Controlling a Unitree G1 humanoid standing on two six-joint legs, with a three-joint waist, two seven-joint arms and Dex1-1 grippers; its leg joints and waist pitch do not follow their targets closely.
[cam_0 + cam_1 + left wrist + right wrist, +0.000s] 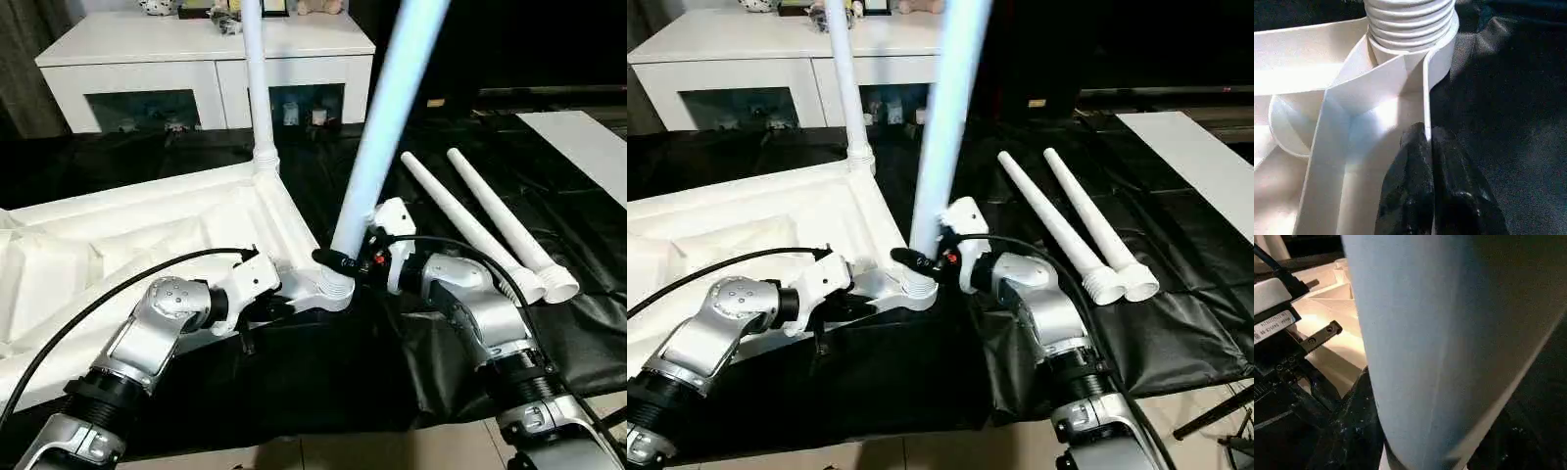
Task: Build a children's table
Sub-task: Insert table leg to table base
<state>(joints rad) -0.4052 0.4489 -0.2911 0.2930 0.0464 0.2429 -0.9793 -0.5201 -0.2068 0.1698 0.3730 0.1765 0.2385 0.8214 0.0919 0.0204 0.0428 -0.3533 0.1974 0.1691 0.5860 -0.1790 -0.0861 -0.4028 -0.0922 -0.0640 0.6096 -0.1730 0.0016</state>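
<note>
the upturned tabletop (147,230) lay on black sheeting (323,382), 1 leg (257,78) already upright in its far corner. a 2nd leg (387,117) stood tilted in the near corner socket (333,286), the right claw (343,260) closed around its base. the left claw (1431,161) pinched the tabletop's rim shut. 2 spare legs (490,230) lay nearby. the hollow plastic looked light, stiff and slippery; gripping low near the threads seemed best.

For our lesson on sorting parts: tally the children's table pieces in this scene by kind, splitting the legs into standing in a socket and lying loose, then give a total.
Tabletop: 1
Legs standing in corner sockets: 2 (far leg, near leg)
Legs lying loose on the black sheet: 2 (first loose leg, second loose leg)
Total: 5 pieces
</note>
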